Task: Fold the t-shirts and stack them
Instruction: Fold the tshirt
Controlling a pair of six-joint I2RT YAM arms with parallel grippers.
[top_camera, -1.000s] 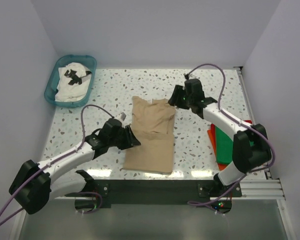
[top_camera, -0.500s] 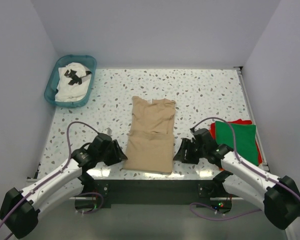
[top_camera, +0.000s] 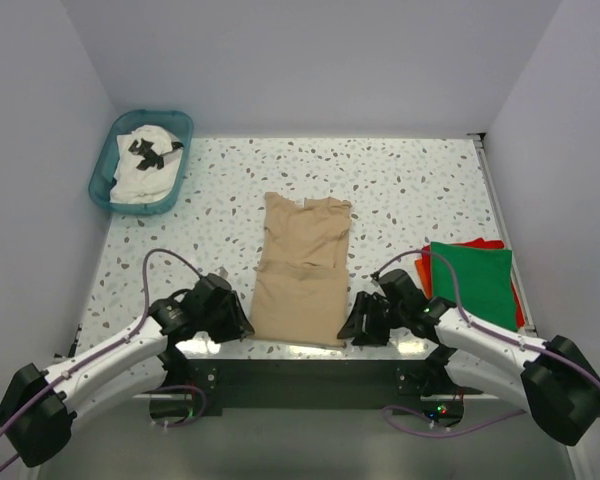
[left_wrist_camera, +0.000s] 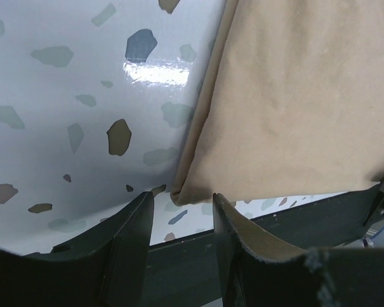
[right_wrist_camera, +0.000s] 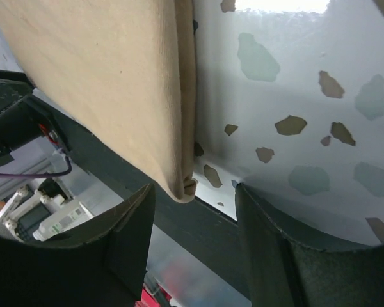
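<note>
While I look from above, the speckled table [top_camera: 410,190] carries the tan t-shirt [top_camera: 300,270], lying flat at its near edge. My left gripper [left_wrist_camera: 182,201] stands with fingers apart at the shirt's near left corner, and my right gripper [right_wrist_camera: 193,192] likewise at the near right corner; neither holds anything.

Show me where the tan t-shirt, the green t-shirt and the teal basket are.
tan t-shirt [top_camera: 302,275], top external view, middle of the cloth.
green t-shirt [top_camera: 470,282], top external view, centre of its upper face.
teal basket [top_camera: 102,165], top external view, its left wall.
</note>
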